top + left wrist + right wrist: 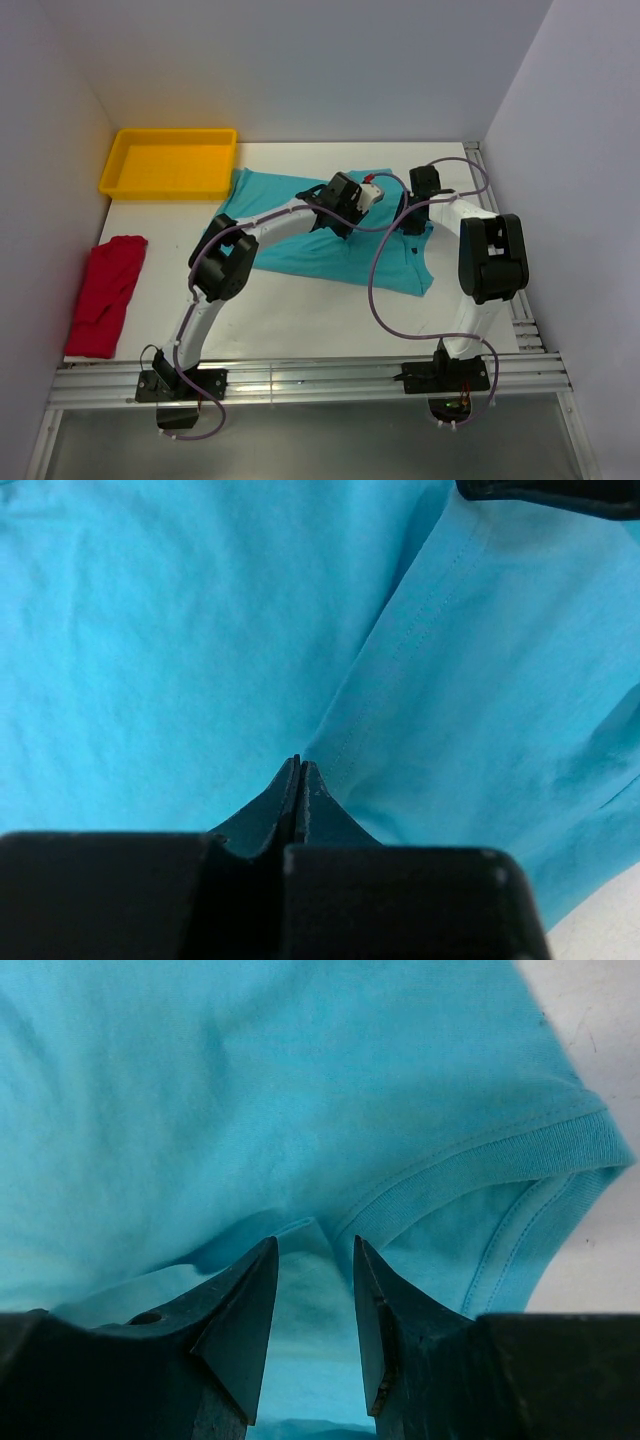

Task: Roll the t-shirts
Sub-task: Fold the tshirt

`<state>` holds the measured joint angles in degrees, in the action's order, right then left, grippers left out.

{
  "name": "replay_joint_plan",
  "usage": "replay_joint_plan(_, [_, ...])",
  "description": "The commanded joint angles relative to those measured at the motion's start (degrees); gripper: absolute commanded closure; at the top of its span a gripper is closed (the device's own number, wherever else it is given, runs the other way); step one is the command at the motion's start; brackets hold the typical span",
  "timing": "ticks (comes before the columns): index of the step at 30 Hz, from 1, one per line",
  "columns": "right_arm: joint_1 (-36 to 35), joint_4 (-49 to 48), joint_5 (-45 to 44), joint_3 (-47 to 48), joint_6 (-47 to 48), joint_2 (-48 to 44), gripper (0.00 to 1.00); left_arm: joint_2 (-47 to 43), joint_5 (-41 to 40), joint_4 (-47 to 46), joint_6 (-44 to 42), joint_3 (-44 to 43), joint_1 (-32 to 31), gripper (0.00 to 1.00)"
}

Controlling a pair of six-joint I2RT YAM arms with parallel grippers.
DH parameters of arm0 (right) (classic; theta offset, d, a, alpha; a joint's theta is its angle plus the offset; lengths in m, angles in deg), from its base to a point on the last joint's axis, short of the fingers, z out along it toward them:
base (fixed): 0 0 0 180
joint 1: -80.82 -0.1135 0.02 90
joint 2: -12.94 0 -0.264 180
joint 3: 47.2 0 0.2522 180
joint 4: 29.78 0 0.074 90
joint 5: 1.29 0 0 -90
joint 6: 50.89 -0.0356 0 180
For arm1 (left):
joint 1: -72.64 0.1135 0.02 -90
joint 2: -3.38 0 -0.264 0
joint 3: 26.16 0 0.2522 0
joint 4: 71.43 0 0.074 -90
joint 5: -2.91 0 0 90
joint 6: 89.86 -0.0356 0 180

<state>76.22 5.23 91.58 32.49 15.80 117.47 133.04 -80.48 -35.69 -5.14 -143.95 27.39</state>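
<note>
Red shirt lying bunched near-left, untouched. Teal shirt lying spread mid-table, its roll probably just starting. Left gripper pressing fully closed at seam; cloth pinched or not, cannot tell. Right gripper hovering half-parted by collar, clamping nothing. Next, both needing edge hold. No writing readable.

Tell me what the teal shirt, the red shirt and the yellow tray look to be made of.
Teal t-shirt: soft matte knit, likely cotton; a ribbed band, stitched seams and creases show. Red t-shirt: matte cloth too, lying crumpled; weave too small to tell. Yellow tray: probably moulded plastic, smooth, with rigid even walls.
</note>
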Motion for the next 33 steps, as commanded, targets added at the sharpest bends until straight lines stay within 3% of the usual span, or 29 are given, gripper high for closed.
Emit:
replay_joint_plan(1, [0.5,-1.7,0.6,0.9,-0.2,-1.0,0.56,-4.4,-0.7,-2.4,0.3,0.2,0.6,1.00])
replay_joint_plan(13, [1.1,-2.8,0.4,-0.6,-1.6,-2.8,0.58,-0.8,-1.3,-1.0,1.1,-3.3,1.7,0.99])
replay_joint_plan(15, [2.0,-3.0,0.2,-0.8,-2.3,-3.8,0.58,-0.2,0.2,-0.6,1.4,-3.8,2.4,0.94])
replay_joint_plan(16, [2.3,-2.9,0.2,-0.8,-2.4,-4.0,0.58,-0.5,0.5,-0.9,1.2,-3.7,2.6,0.82])
replay_joint_plan(19, [3.3,-3.6,0.6,-0.7,-3.1,-4.8,0.58,-3.3,1.3,-3.4,0.5,-2.0,3.2,0.60])
replay_joint_plan(22, [3.6,-4.7,1.6,-0.4,-3.9,-4.9,0.58,-5.7,0.5,-5.7,-0.6,-2.1,3.8,0.48])
replay_joint_plan(26, [3.9,-4.0,1.4,2.8,-4.6,-3.0,0.57,-5.5,-2.2,-4.9,0.0,-6.6,6.0,0.44])
replay_joint_plan(33, [4.2,-3.2,4.3,11.5,-5.4,1.7,0.57,1.8,-4.6,2.4,-0.7,-17.0,19.3,0.44])
